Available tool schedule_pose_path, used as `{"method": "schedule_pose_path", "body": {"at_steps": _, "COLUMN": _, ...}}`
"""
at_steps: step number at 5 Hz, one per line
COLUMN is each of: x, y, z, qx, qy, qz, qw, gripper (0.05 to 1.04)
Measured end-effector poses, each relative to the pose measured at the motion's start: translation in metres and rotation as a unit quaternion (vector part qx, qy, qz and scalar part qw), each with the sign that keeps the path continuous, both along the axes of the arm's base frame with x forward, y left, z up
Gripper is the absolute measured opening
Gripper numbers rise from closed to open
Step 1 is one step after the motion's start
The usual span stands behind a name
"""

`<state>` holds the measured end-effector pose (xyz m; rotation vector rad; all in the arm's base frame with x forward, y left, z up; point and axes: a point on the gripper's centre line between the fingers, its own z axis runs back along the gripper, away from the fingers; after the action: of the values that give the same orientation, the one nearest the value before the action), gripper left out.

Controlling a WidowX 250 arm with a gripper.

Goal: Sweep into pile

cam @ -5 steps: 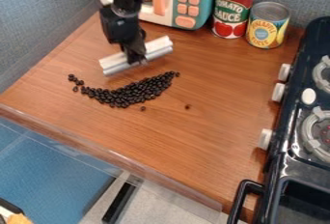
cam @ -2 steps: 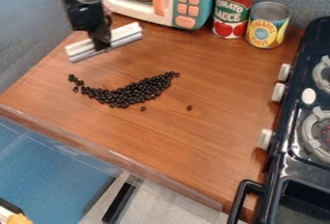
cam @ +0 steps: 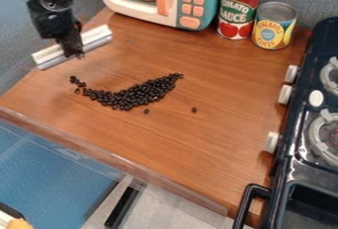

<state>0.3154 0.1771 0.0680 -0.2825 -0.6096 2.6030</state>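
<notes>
My gripper (cam: pixel 71 50) hangs at the upper left, shut on a white and grey sweeping bar (cam: pixel 96 36) that slants up to the right near the counter's left edge. Below and to the right of the bar, many dark beans (cam: pixel 135 95) lie in a curved band across the left middle of the counter. A few beans (cam: pixel 77 81) are scattered at the band's left end. One bean (cam: pixel 147 111) lies just below the band, and another single bean (cam: pixel 194 110) sits apart to its right.
A toy microwave (cam: pixel 170 1) stands at the back, with a red can (cam: pixel 238 10) and a yellow can (cam: pixel 273 26) to its right. The black toy stove (cam: pixel 290 173) runs along the right side. The counter's front edge (cam: pixel 119 159) slopes down to the right.
The gripper has moved left with the bar, from behind the bean band to the counter's left edge. The band looks the same; the single bean at right shifted very slightly.
</notes>
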Motion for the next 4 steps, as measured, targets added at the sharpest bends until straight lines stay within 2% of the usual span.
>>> {"method": "schedule_pose_path", "body": {"at_steps": 1, "x": -0.011, "y": 0.005, "z": -0.006, "qx": 0.011, "qy": 0.003, "qz": 0.049, "qw": 0.9987, "gripper": 0.331}}
{"method": "schedule_pose_path", "body": {"at_steps": 4, "x": -0.021, "y": 0.004, "z": -0.021, "qx": 0.006, "qy": 0.011, "qz": 0.078, "qw": 0.9968, "gripper": 0.331}}
